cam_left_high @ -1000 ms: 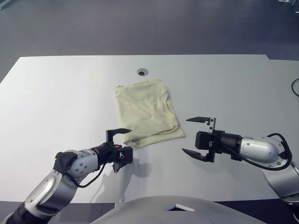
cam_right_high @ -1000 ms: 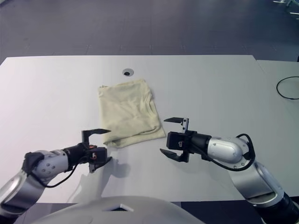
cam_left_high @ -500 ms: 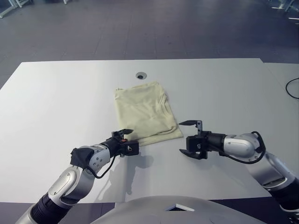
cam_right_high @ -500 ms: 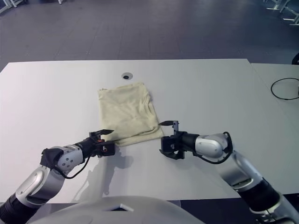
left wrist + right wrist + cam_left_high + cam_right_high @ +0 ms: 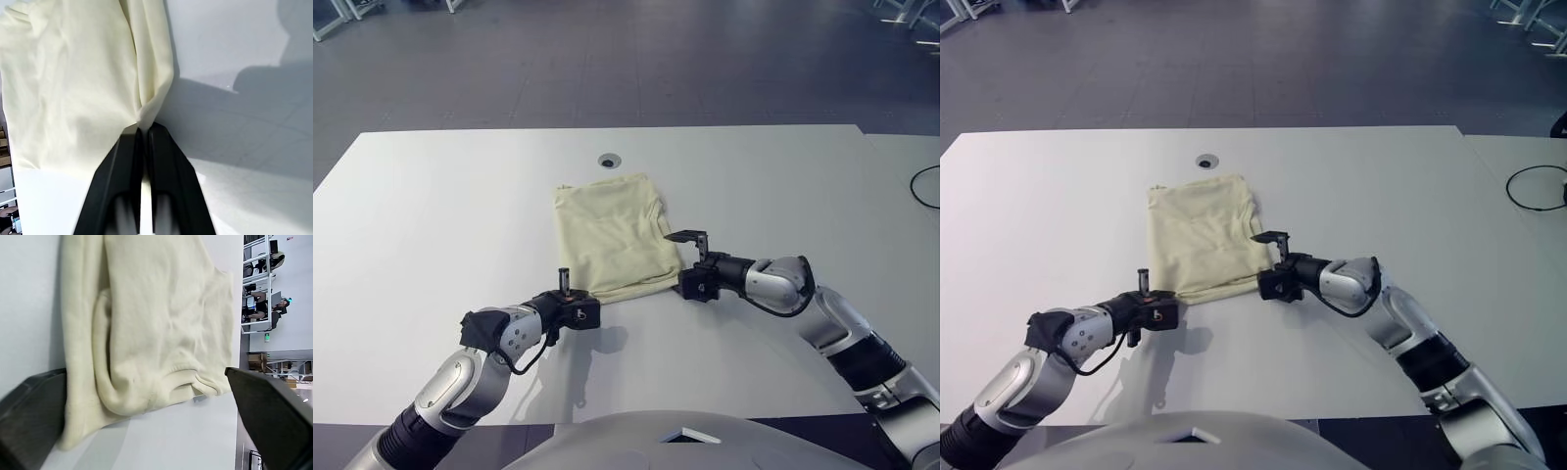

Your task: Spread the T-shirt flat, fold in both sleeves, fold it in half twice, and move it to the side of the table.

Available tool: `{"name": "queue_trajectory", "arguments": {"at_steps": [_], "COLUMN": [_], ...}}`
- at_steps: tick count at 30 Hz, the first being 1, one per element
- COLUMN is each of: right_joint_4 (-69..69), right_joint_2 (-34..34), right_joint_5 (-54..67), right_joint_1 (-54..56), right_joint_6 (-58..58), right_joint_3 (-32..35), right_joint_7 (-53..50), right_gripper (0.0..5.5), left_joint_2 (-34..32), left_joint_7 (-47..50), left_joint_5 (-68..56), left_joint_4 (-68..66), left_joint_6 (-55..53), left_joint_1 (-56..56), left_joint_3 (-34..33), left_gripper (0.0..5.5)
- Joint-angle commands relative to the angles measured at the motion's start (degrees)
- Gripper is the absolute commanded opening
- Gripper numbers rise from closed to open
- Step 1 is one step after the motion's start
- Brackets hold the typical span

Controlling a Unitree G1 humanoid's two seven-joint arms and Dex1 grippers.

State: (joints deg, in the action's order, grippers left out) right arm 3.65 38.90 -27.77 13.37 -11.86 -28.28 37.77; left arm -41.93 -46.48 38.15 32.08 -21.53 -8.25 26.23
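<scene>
The folded pale-yellow T-shirt [image 5: 612, 230] is lying mid-table [image 5: 431, 196], likely limp and light. The left hand [image 5: 143, 128] is pinching one near corner; the right hand [image 5: 674, 264] is gaping around the other, both sensible holds.

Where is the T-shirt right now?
The T-shirt lies folded on the table, near the grommet, its near corners at the left pincer and right pincer.
</scene>
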Motion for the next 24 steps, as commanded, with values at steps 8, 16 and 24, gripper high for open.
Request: {"name": "queue_trajectory", "arguments": {"at_steps": [8,16,24], "right_joint_4": [-4.2,-5.7,-4.2], "right_joint_2": [1.4,1.5,0.3], "right_joint_5": [-3.5,-4.0,-3.9], "right_joint_1": [-2.7,-2.8,-3.5], "right_joint_6": [-4.4,-5.3,-3.8], "right_joint_3": [-1.0,-0.4,0.0], "right_joint_7": [0.3,0.2,0.4], "right_gripper": [3.32,1.94,0.52], "left_joint_2": [-1.9,-2.4,-2.1], "left_joint_7": [-2.2,-2.7,-4.4], "left_joint_5": [0.0,-0.8,-3.9], "left_joint_4": [-4.4,-5.0,-3.8], "left_joint_6": [0.5,2.3,3.0], "left_joint_1": [-2.9,-2.7,-2.0], "left_joint_3": [-0.5,-2.0,-2.7], "left_gripper": [0.02,0.02,0.02]}}
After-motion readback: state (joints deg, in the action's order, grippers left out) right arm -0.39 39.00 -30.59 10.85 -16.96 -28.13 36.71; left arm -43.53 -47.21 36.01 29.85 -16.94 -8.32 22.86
